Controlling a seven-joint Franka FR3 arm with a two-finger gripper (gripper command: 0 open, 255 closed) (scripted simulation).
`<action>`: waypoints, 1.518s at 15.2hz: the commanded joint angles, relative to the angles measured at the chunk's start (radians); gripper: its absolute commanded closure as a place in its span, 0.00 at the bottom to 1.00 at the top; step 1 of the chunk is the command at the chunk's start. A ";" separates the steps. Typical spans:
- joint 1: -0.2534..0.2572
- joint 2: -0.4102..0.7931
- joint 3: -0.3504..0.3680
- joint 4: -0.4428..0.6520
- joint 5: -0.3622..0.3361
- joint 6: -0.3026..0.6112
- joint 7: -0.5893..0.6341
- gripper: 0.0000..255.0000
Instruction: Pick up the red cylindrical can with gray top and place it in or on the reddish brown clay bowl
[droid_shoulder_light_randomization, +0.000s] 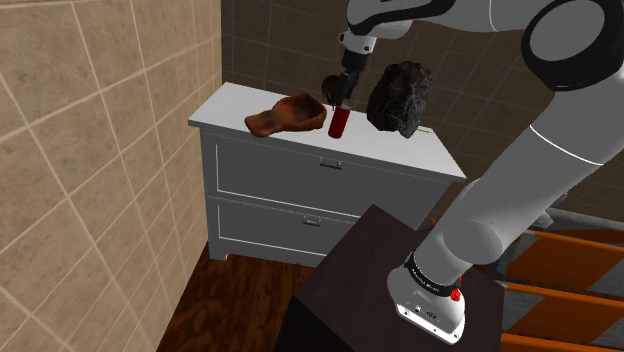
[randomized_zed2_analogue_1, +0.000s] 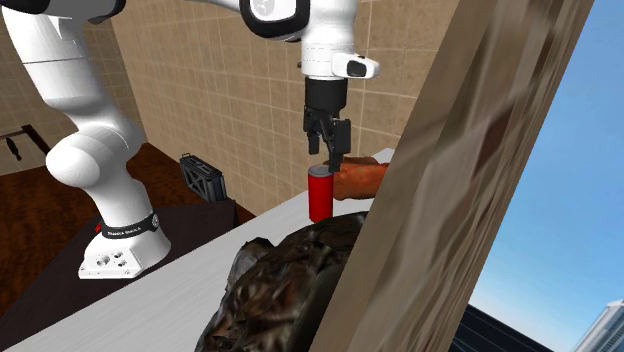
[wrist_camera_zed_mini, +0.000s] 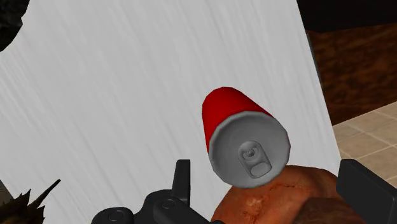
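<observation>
Red can (droid_shoulder_light_randomization: 338, 122) stood upright on the white dresser (droid_shoulder_light_randomization: 400, 150) beneath it, the reddish-brown bowl (droid_shoulder_light_randomization: 288, 114) just beside it. The gripper (randomized_zed2_analogue_1: 328, 152) hung just above it, fingers spread, holding nothing. It probably needed to descend straight, centred over the can, before closing.

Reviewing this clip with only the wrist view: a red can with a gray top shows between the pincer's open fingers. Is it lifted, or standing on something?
Observer: Standing. The second exterior view shows the red can upright on the white dresser top.
Operator: How high is the pincer?
Observer: There the pincer hangs just above the can's top, not down around its body.
Operator: And the dark shape at my picture's edge?
Observer: In the shoulder view, a dark rock-like lump sits right of the can, the reddish-brown bowl left of it.
</observation>
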 joint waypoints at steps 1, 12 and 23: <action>-0.004 0.022 -0.006 -0.004 0.007 0.024 -0.013 0.00; -0.005 0.037 -0.008 -0.064 0.011 0.098 -0.017 0.00; -0.005 0.037 -0.008 -0.064 0.011 0.098 -0.017 1.00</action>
